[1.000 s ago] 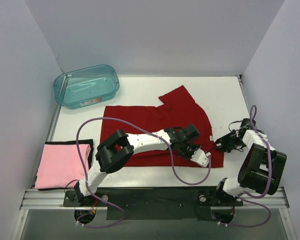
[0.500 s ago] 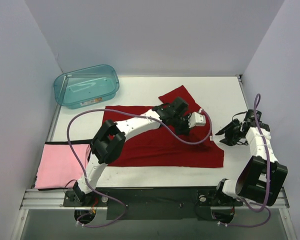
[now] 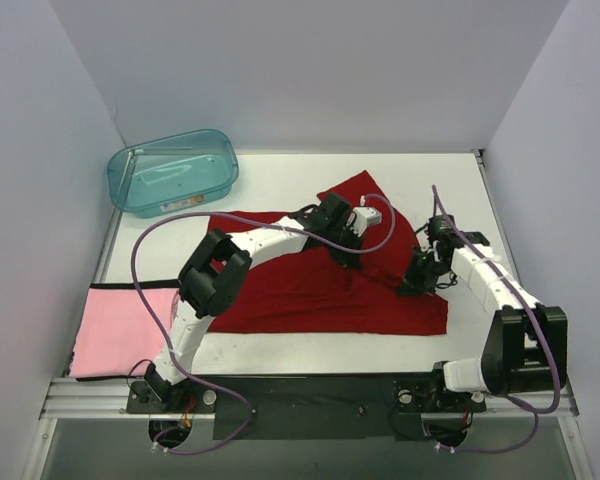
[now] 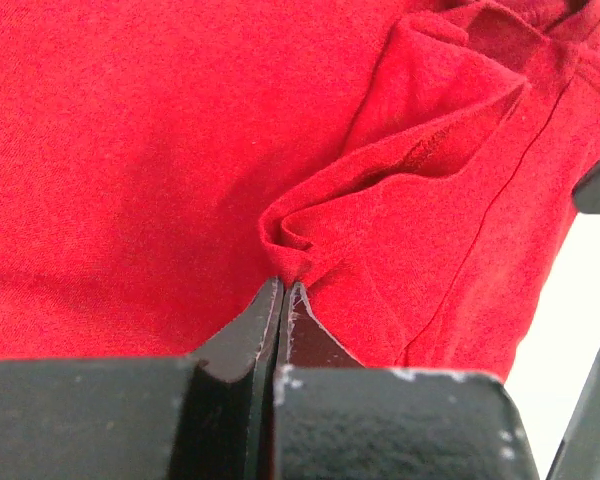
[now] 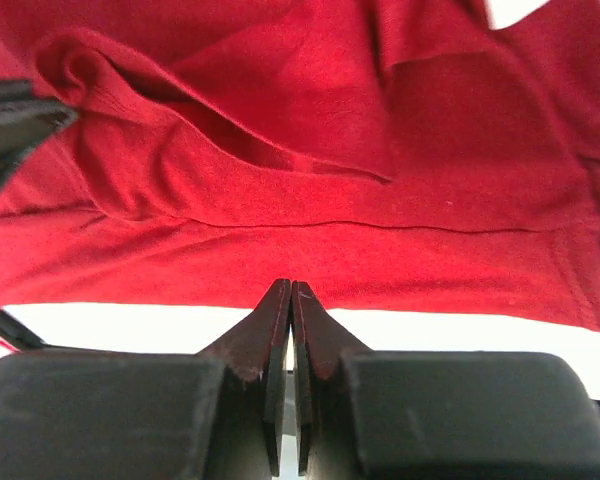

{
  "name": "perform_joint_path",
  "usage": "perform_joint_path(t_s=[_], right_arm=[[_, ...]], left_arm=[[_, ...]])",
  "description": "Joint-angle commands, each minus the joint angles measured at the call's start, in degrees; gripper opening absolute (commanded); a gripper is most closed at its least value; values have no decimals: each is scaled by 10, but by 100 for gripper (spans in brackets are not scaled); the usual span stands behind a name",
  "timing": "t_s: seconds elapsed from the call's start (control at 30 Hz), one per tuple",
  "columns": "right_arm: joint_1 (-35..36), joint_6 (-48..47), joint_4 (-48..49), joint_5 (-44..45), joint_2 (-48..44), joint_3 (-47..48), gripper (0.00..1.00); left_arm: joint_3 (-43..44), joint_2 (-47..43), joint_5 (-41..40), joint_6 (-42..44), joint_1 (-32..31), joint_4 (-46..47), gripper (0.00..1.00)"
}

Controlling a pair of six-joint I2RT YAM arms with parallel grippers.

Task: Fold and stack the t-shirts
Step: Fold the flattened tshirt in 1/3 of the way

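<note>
Two shirts: dark red t-shirt [image 3: 280,290] spread across middle of desk [image 3: 280,175], pink t-shirt [image 3: 115,330] near-left. We see left hand [image 4: 283,285] pinching red fold, right hand [image 5: 286,287] closed at its right hem.

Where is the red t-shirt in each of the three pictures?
Top external: the red t-shirt lies spread out in the middle of the picture.
Left wrist: it fills almost the whole picture, and the left claw pinches a fold of it.
Right wrist: it fills the upper part, above the shut right claw.
Shared landmark: that pinched fold, seen at the upper left of the right wrist view.
</note>
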Motion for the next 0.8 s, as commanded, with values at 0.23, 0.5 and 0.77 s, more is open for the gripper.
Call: perform_joint_path(t_s=[0.23, 0.5, 0.77], right_arm=[[58, 3, -3, 110, 159, 49, 0], [63, -7, 10, 144, 252, 187, 0], [62, -29, -20, 170, 341, 313, 0]], left_arm=[[-26, -4, 26, -93, 37, 75, 0], [-28, -3, 37, -98, 44, 73, 16], [-17, -18, -35, -85, 64, 19, 47]])
